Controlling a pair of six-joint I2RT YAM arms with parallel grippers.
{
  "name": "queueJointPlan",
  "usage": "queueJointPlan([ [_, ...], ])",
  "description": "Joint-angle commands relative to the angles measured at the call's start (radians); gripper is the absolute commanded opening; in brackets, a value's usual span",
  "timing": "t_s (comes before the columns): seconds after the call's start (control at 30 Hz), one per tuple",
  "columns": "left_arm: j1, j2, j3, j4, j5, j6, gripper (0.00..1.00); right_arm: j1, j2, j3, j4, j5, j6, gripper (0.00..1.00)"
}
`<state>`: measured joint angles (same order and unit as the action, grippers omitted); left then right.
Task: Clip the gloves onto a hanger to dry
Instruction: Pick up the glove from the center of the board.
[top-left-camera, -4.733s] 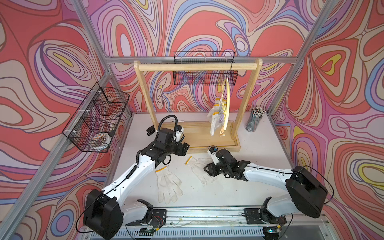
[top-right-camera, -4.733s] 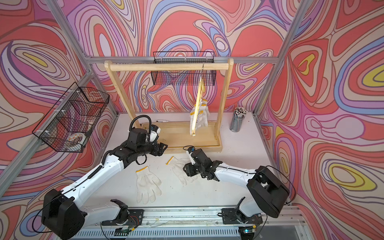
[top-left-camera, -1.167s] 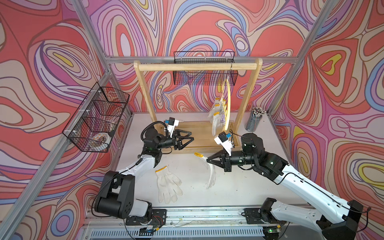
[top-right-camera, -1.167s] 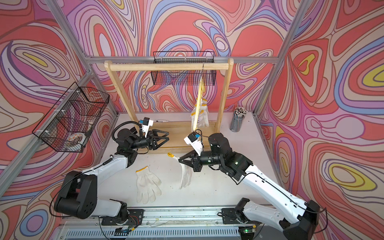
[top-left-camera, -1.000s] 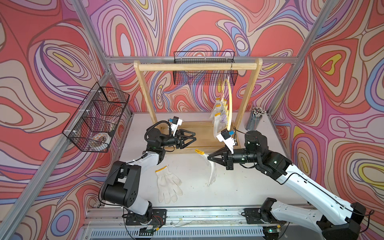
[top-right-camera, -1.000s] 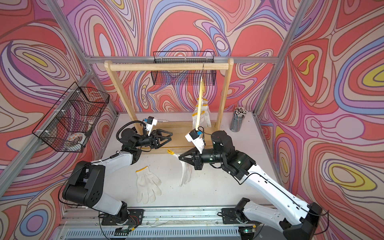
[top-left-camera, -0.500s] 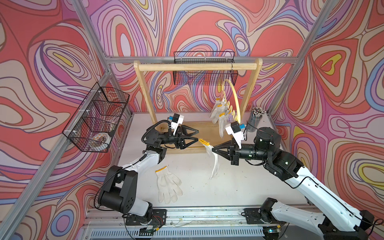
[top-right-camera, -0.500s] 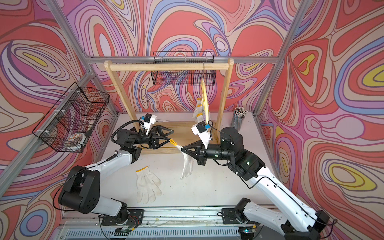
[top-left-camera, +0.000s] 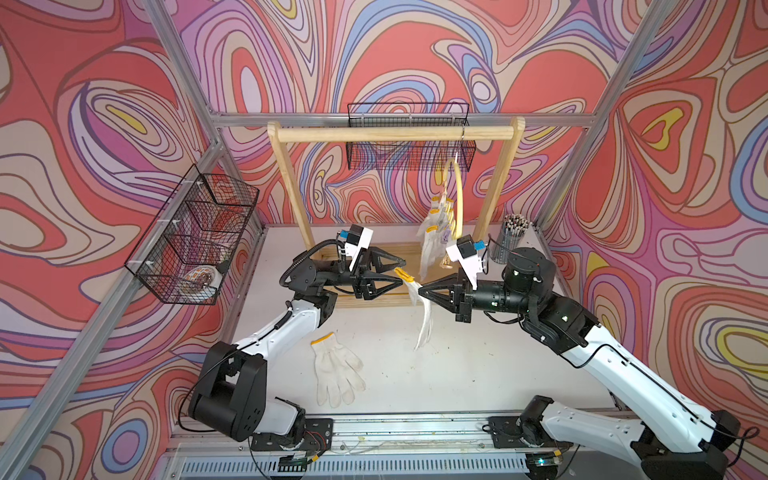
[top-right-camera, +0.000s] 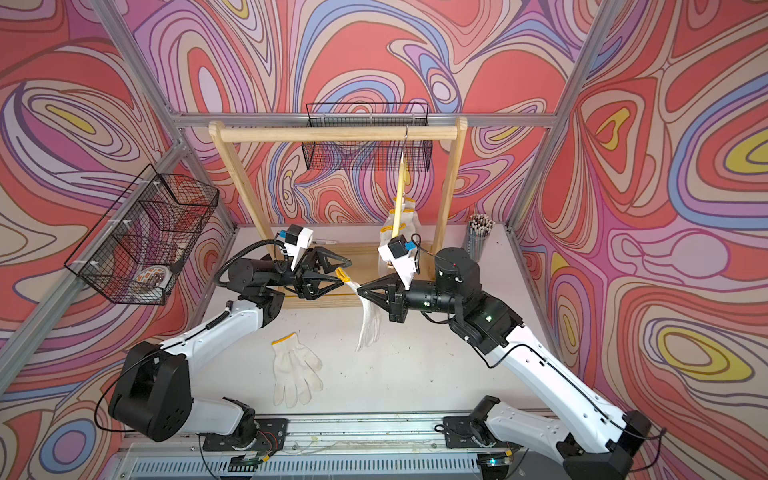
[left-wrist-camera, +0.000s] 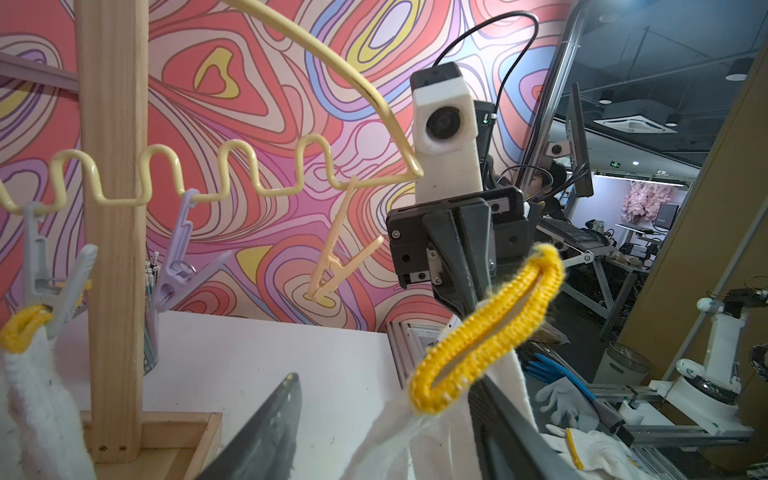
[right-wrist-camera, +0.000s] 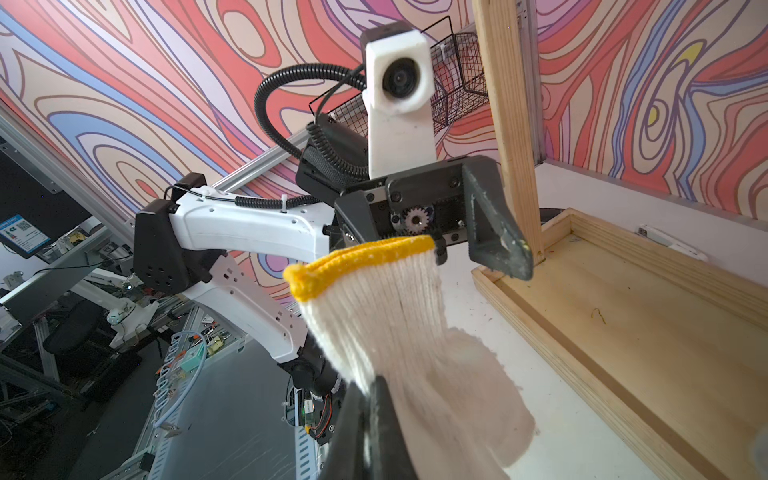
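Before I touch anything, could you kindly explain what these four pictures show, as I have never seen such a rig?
It is a robot with two arms at the front of a white table. Two pictures come from one overhead camera head; two from small cameras on the wrists. The jaws of the right arm are shut on a white glove below its yellow cuff; the rest dangles. The jaws of the left arm stand open either side of that cuff. A second glove lies flat on the table. Behind, a wooden rail carries a pale yellow hanger with more gloves clipped on; a purple clip and a peach clip hang free.
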<state>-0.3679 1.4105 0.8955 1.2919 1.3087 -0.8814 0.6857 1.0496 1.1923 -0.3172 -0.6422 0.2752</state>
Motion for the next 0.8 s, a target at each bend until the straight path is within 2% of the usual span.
queueJointPlan([
  [0.0,-0.004,-0.029,0.026,0.079,0.014,0.001,0.64,-0.006,-0.024,-0.005,0.040,0.021,-0.010,0.00],
  [0.23,-0.016,-0.044,0.026,0.080,0.007,0.002,0.55,-0.011,-0.028,-0.029,0.104,0.020,0.002,0.00],
  [0.53,-0.020,-0.070,0.030,0.081,-0.060,0.016,0.41,-0.019,0.007,-0.048,0.193,-0.013,0.020,0.00],
  [0.77,-0.020,-0.088,0.028,0.080,-0.084,0.018,0.35,-0.032,0.013,-0.063,0.233,-0.019,0.033,0.00],
])
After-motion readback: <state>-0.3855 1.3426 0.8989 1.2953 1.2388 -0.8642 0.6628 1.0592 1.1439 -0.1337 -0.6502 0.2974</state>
